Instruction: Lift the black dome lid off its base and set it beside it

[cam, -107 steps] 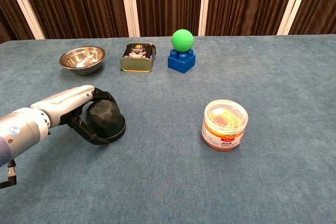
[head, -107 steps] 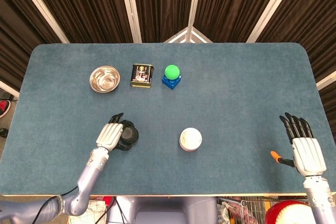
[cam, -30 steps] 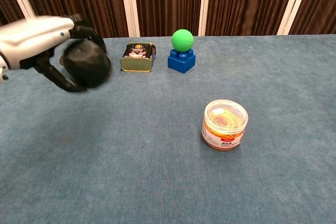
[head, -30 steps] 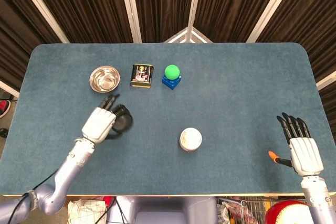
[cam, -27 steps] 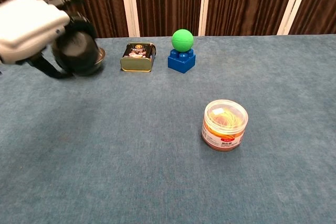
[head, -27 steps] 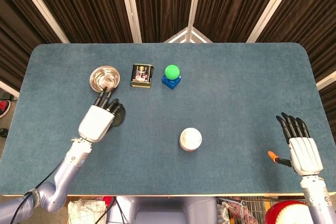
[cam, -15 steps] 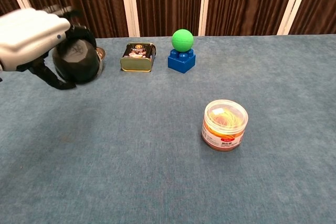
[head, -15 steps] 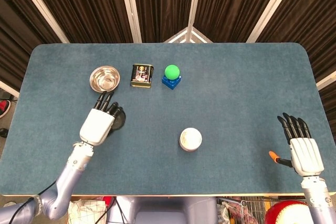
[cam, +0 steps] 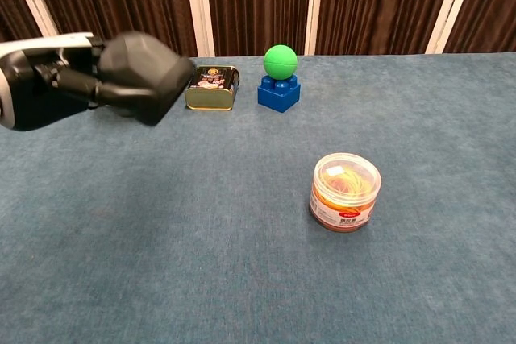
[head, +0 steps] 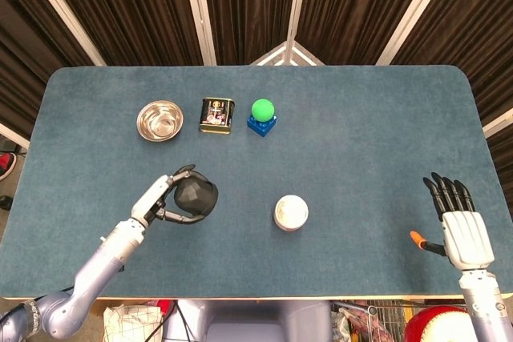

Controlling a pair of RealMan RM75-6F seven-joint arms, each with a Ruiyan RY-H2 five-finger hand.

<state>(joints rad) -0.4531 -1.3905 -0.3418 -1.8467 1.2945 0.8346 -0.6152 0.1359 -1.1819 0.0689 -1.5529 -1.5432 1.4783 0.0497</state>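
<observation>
Lid aloft: black dome lid (cam: 145, 74) held in the left hand (head: 158, 200), well clear of the table (head: 361, 134). Fingers (head: 178, 174) wrapped around the dome's sides, thumb side underneath; the dome is tipped sideways in the chest view, not level. No base can be made out on the cloth below it in either view.

Right hand (head: 466, 233) is held above the near right edge of the table, fingers straight and apart, holding nothing.

Handling, as judged: the lid looks a rigid, faceted shell, probably light, with a matte surface that should not slip much. Its rounded top offers little purchase, so a wide wrap low on the flanks near the rim seems the safe hold. Level it before setting down, rim first.

Also present: steel bowl (head: 159, 120), tin (head: 216, 114), green ball (head: 262, 109) on blue brick (head: 261, 125), clear tub (cam: 345, 191).
</observation>
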